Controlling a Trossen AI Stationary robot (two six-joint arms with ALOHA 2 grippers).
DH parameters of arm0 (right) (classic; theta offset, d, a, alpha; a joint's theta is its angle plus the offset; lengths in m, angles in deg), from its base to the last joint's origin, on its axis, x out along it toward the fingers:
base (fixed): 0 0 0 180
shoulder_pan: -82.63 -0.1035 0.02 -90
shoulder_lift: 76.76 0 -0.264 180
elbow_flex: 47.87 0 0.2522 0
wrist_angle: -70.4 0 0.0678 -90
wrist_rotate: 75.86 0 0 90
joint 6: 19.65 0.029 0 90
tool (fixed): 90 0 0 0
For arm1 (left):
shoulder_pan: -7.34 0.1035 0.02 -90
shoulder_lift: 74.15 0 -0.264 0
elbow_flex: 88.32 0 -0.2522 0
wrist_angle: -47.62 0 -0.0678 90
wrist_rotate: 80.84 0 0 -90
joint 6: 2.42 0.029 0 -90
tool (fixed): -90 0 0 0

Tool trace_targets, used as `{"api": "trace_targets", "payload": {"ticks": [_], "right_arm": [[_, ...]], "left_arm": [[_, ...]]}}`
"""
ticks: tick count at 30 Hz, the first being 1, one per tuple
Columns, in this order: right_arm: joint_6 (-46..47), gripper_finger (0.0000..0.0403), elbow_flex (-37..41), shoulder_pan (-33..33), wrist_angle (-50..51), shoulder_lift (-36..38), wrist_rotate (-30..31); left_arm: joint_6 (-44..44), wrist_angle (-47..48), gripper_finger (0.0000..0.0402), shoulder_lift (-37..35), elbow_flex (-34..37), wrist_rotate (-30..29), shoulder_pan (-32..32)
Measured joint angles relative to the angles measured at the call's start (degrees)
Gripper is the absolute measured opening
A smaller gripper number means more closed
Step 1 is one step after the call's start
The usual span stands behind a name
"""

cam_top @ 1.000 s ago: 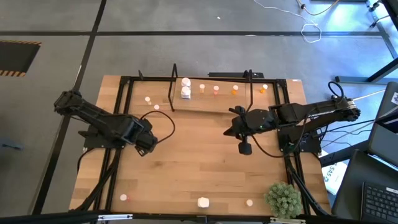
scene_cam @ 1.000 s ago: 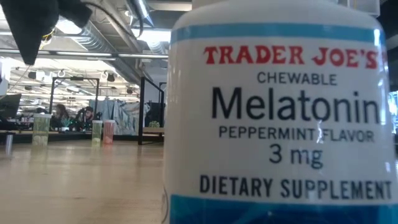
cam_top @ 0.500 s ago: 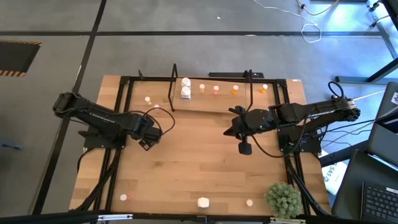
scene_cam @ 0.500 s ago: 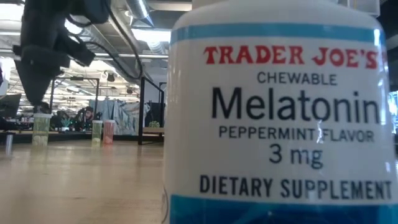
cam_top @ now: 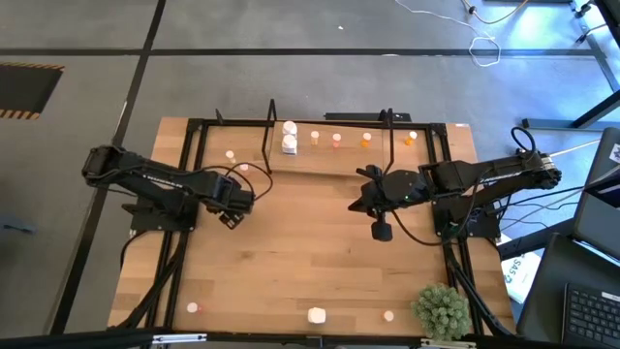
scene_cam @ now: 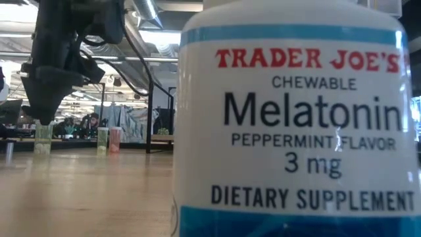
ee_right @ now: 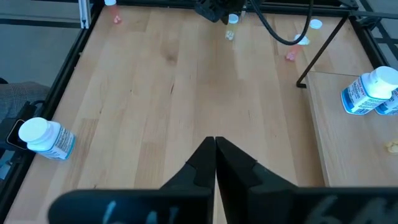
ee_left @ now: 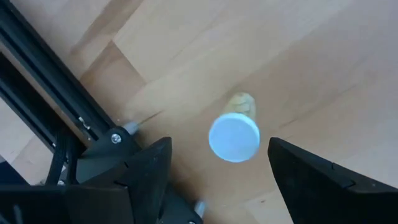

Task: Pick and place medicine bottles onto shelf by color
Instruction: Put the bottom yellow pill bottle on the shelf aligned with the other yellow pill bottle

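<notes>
Left end effector [ee_left: 214,171]: fingers spread wide, hovering directly over a small white-capped bottle [ee_left: 234,134] standing on the counter [cam_top: 310,252], nothing pinched. It sits just in front of the shelf's [cam_top: 329,155] left end frame, near the left black rail; open wood lies to its right.

Right end effector [ee_right: 215,155]: fingers pressed together, empty, parked mid-counter right of centre, bare wood all round.

Count from overhead: two white bottles [cam_top: 289,136] together on the shelf plus three small ones along it, colours hard to call at this range. Loose on the counter: two small ones by the shelf's left end, one past its right end, three along the near edge, one of those a chunky white bottle [cam_top: 316,314].

Since the earlier frame the left arm has swung in toward the shelf; right arm unchanged.
</notes>
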Motion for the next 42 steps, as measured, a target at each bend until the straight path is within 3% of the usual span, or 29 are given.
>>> {"api": "trace_targets", "payload": {"ticks": [21, 42], "right_arm": [[0.0, 0.0015, 0.0, 0.0, 0.0, 0.0, 0.0], [-1.4, 0.0015, 0.0, 0.0, 0.0, 0.0, 0.0]], "left_arm": [[-0.4, -5.8, 0.0259, 0.0, 3.9, -1.0, 0.1], [-0.2, -6.8, 0.0152, 0.0, 3.9, -0.7, 0.1]]}}
